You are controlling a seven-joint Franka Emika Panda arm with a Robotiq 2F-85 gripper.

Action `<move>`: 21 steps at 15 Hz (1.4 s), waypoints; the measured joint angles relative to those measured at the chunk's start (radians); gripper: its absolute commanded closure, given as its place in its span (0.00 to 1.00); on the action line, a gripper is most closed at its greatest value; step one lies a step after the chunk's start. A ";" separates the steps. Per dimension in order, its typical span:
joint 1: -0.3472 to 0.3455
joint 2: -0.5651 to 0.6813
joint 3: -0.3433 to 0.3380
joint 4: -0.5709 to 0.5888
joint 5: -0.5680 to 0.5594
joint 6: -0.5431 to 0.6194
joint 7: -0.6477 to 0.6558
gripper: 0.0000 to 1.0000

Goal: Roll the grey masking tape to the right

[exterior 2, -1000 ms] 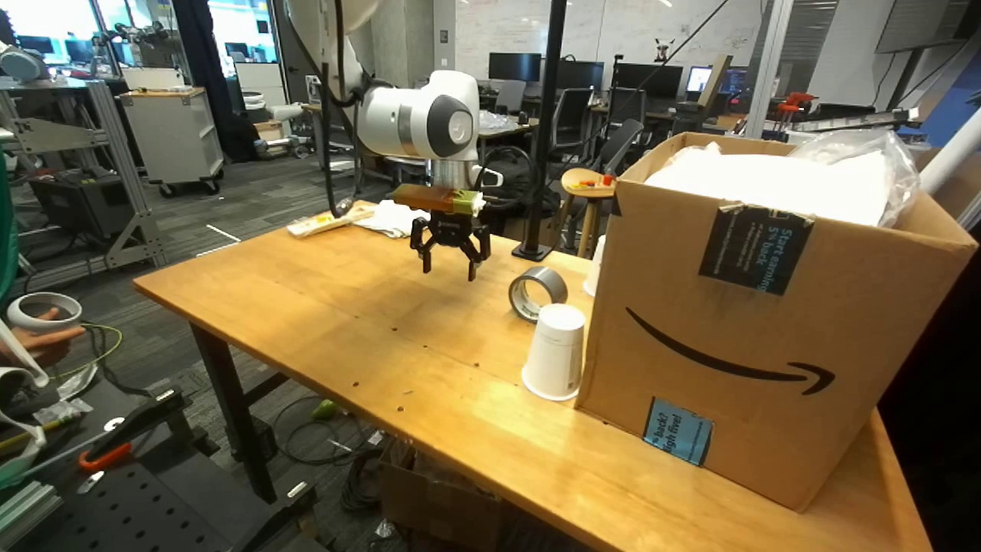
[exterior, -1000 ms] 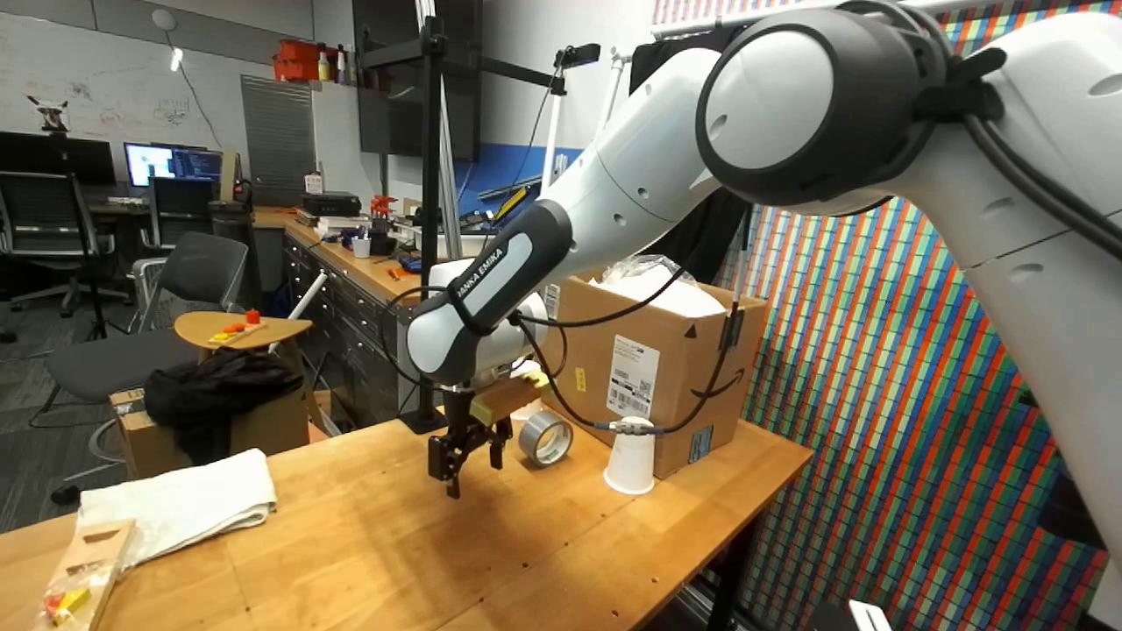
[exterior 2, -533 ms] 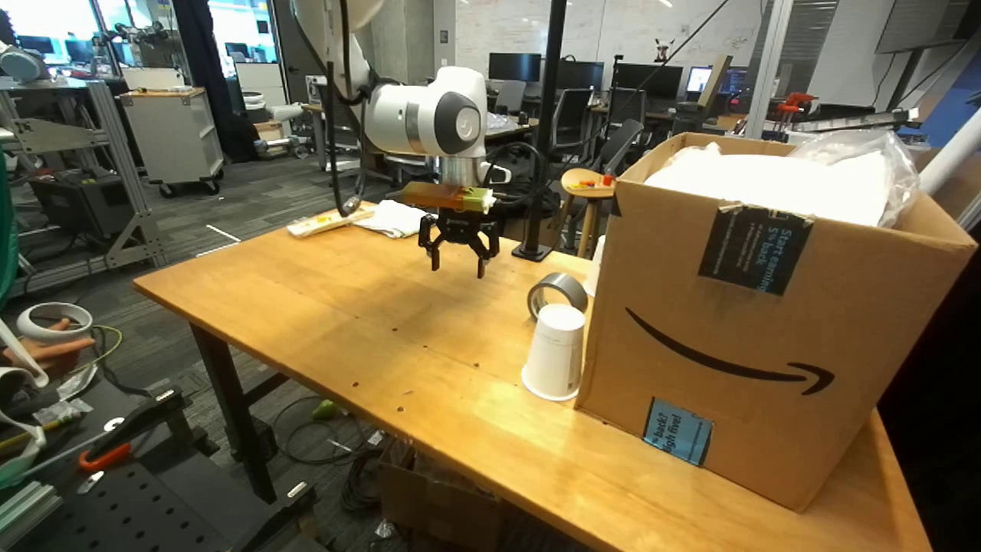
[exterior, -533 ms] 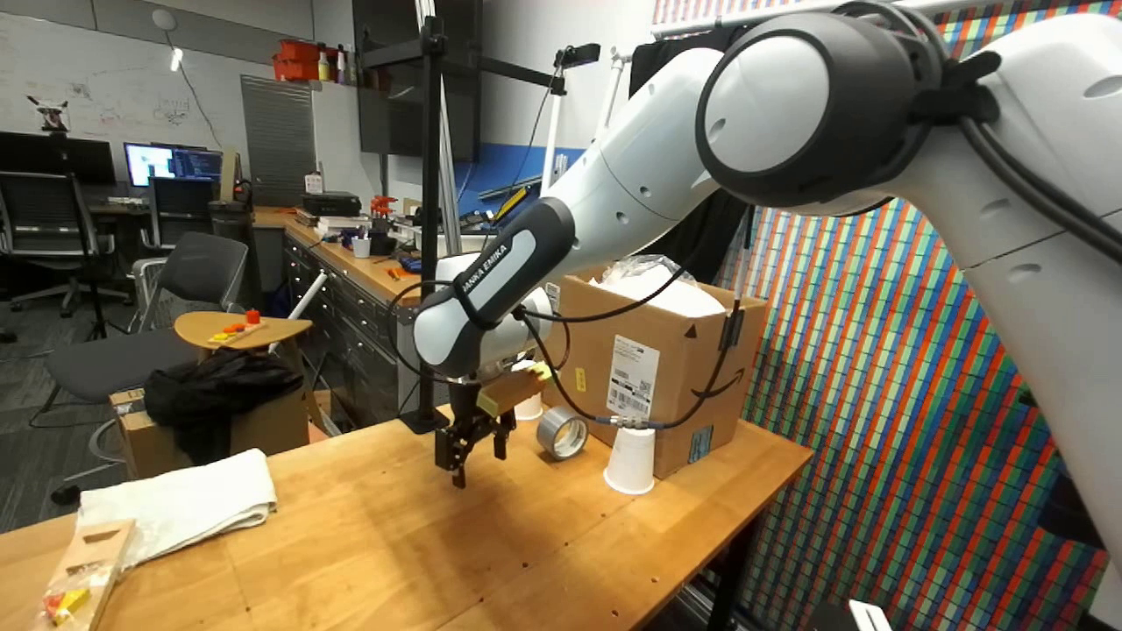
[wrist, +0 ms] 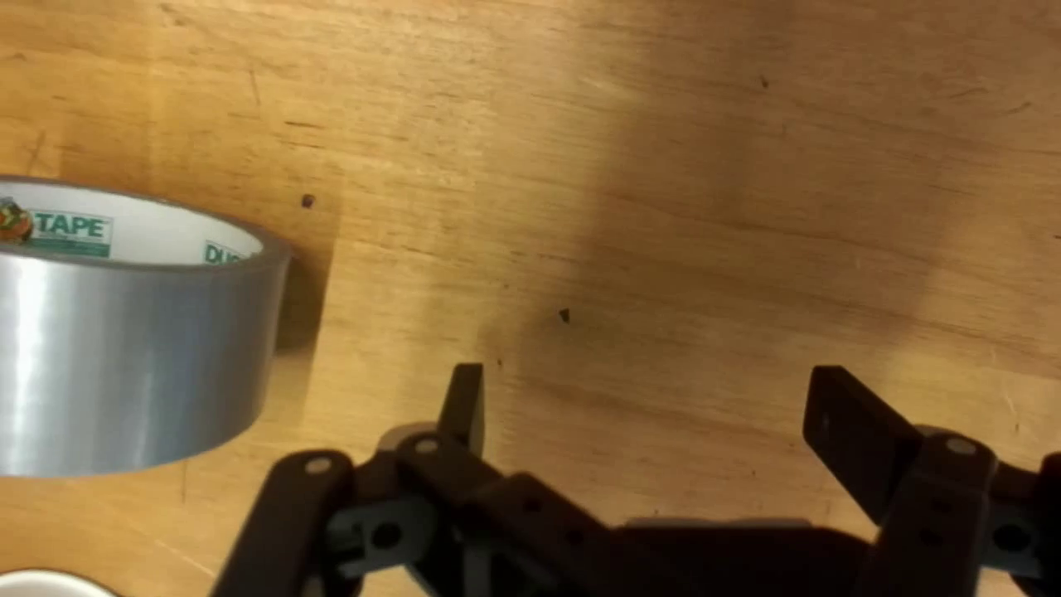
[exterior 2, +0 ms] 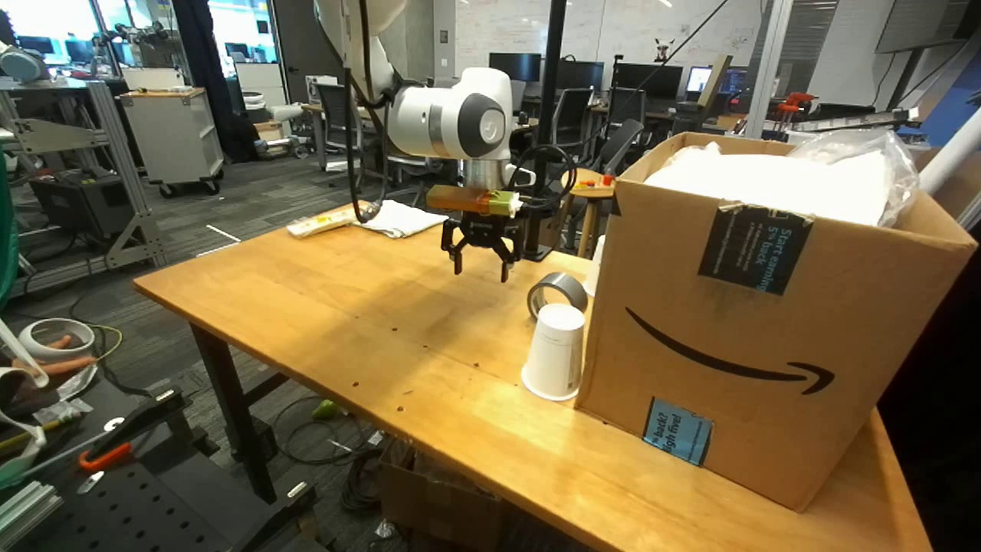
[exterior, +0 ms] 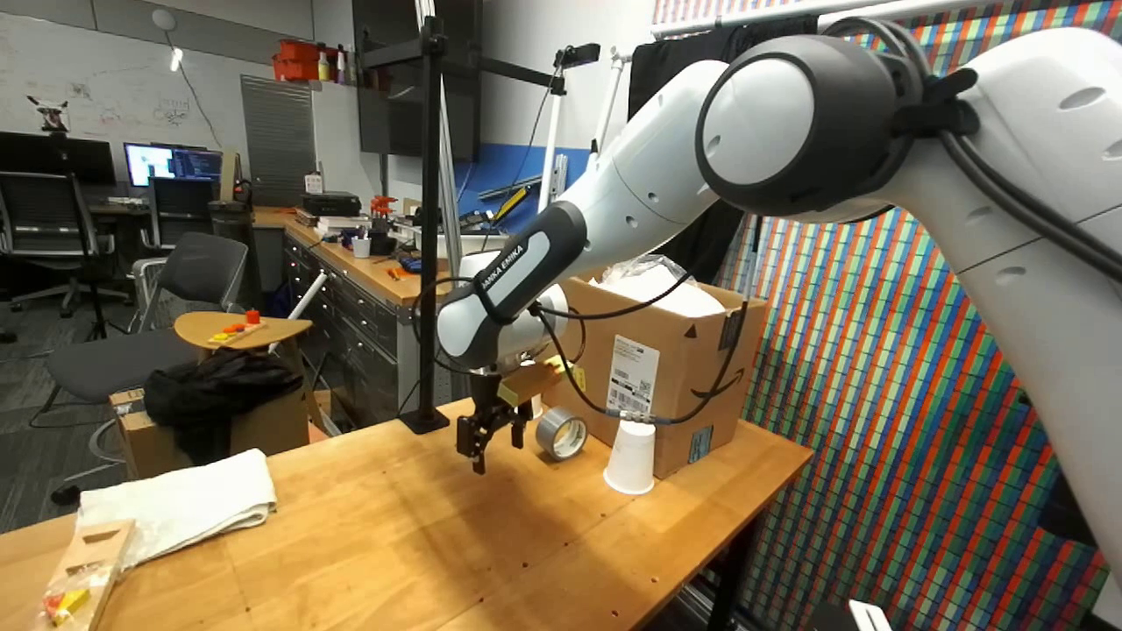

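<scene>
The gripper (exterior 2: 481,274) is hovering above the wooden table (exterior 2: 306,291) with its 2 fingers (wrist: 854,439) spread apart, while the grey duct tape (wrist: 137,365) is standing on its edge between the gripper and the cardboard box (exterior 2: 713,345).

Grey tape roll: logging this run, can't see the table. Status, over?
Gripper open, empty, above table. Grey tape roll standing on edge, ungripped. White cup and cardboard box close by, might block rolling.

In an exterior view, the tape (exterior 2: 573,288) is on the table (exterior 2: 329,295), just behind a cup (exterior 2: 553,356). The box (exterior 2: 736,337) is on their right. The gripper (exterior 2: 481,271) is above the table, on their left.
</scene>
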 measured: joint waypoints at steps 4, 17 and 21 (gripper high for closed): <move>-0.018 0.022 0.000 0.011 0.002 0.000 -0.009 0.00; -0.057 0.049 -0.045 0.083 0.003 -0.027 -0.027 0.00; -0.065 0.047 -0.072 0.087 0.003 -0.034 -0.027 0.00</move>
